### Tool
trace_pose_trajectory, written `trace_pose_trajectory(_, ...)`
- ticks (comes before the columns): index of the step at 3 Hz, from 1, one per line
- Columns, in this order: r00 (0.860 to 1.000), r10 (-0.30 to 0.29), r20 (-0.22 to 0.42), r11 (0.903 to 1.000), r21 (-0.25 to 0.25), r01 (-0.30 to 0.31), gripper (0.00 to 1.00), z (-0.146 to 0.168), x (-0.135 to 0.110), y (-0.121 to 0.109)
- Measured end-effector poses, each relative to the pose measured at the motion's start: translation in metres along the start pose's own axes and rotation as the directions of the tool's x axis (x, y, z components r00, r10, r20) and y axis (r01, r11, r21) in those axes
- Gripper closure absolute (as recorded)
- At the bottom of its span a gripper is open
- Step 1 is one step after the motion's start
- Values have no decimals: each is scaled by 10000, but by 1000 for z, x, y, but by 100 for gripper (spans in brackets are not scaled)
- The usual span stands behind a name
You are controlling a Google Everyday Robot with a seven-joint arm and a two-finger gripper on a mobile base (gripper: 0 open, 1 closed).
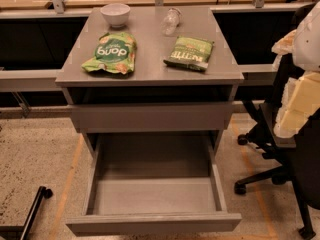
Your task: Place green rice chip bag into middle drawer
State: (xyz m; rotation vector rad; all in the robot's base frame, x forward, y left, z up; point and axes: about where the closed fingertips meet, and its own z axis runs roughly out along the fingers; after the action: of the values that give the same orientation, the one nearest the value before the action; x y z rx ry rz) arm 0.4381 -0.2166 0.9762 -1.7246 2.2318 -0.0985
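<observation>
The green rice chip bag (110, 53) lies flat on the left of the grey cabinet top (150, 76), its round dark-green logo facing up. The middle drawer (154, 223) is pulled out wide towards me and its grey floor is bare. My gripper (296, 106) shows as pale cream and white parts at the right edge of the view. It is well above the height of the cabinet top, well to the right of the bag and apart from it. It holds nothing that I can see.
A flatter dark-green bag (189, 53) lies on the right of the top. A white bowl (115, 14) and a clear plastic cup on its side (171, 21) sit at the back. The top drawer (152, 116) is closed. A black office chair (270, 176) stands right of the cabinet.
</observation>
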Motion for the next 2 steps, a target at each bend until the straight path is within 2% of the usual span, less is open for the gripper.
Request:
trace_pose_trajectory(1,9991,-93,418,9998,166,86,0,12,-17,-18)
trace_pose_trajectory(2,9991,-92,419,9998,167,85,0,12,-17,-18)
